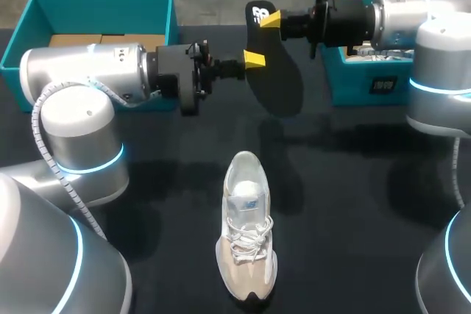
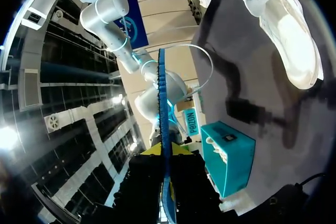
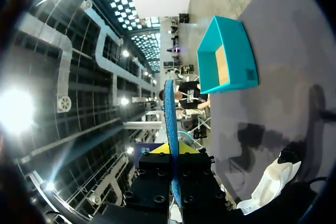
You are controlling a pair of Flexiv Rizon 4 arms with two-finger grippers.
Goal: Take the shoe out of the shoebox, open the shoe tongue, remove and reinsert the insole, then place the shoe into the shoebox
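Your left tool (image 1: 254,59) and your right tool (image 1: 271,18) are both clamped on the same insole (image 1: 276,79), holding it in the air above the far middle of the tabletop (image 1: 353,204). The left tool's yellow tips pinch its left edge around the middle. The right tool's yellow tips pinch it near the far end.

The insole is flat, black and foot-shaped, with a white logo printed on its far end. I am not reading the logo out. From each wrist camera it appears edge-on as a thin blue strip standing between that tool's two fingers, touched from both sides.

The shoe (image 1: 246,237) stands upright on the dark, matte tabletop, near you and about in the middle. Its toe points towards you and its heel points away. It is a pale sneaker in cream and beige with white laces, a rounded white heel opening and a small blue tag on the tongue.

The left teal box (image 1: 103,9) sits at the far left, open-topped, with plain brown cardboard inside. The right teal box (image 1: 360,86) sits at the far right, under your right arm. It holds something white, and there is a dark printed label on its near wall
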